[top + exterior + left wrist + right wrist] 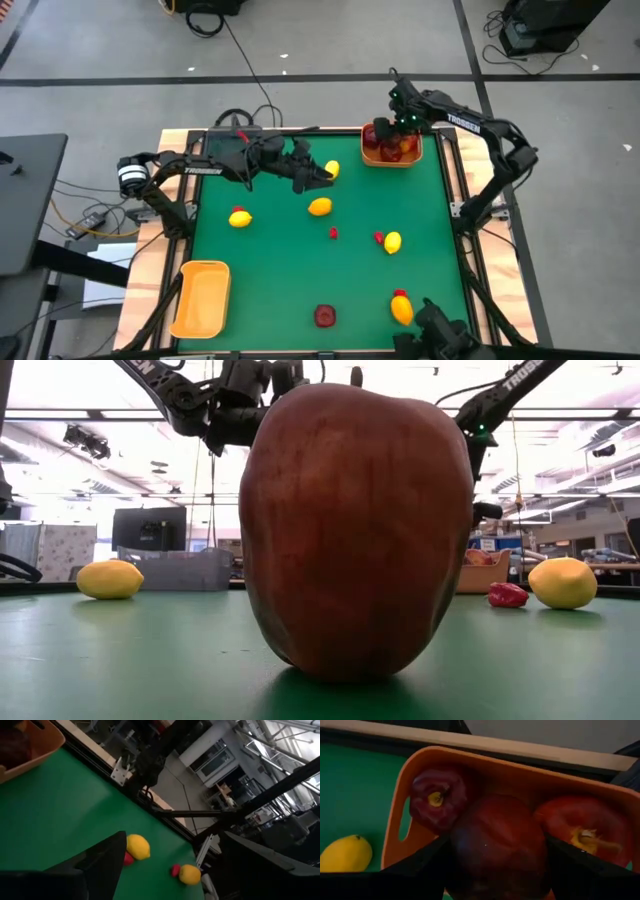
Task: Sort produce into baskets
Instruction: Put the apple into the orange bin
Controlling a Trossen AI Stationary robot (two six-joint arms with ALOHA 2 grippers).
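My right gripper (pixel 385 132) is over the orange basket (pixel 392 158) at the table's far right and is letting go of a dark red apple (pixel 495 840). Two more red apples (pixel 437 795) (pixel 585 827) lie in that basket. My left gripper (pixel 322 176) hangs open over the far middle of the table, beside a lemon (pixel 332 169), with nothing between its fingers (pixel 102 862). More lemons (pixel 320 207) (pixel 240 218) (pixel 392 242) lie on the green mat. Another dark red apple (pixel 325 316) stands near the front edge. My right gripper has the dark red apple between its two opening fingers, one on each of its sides (pixel 457 852). The fingers come from above, slanting down. The apple is just over the basket's two apples; whether it touches them I cannot tell.
A second orange basket (pixel 202 297) stands at the near left. Small red bits (pixel 333 233) (pixel 379 238) lie mid-table. One more lemon (pixel 401 310) with a red bit beside it lies near right. A grey tray (pixel 175 568) shows at the far left.
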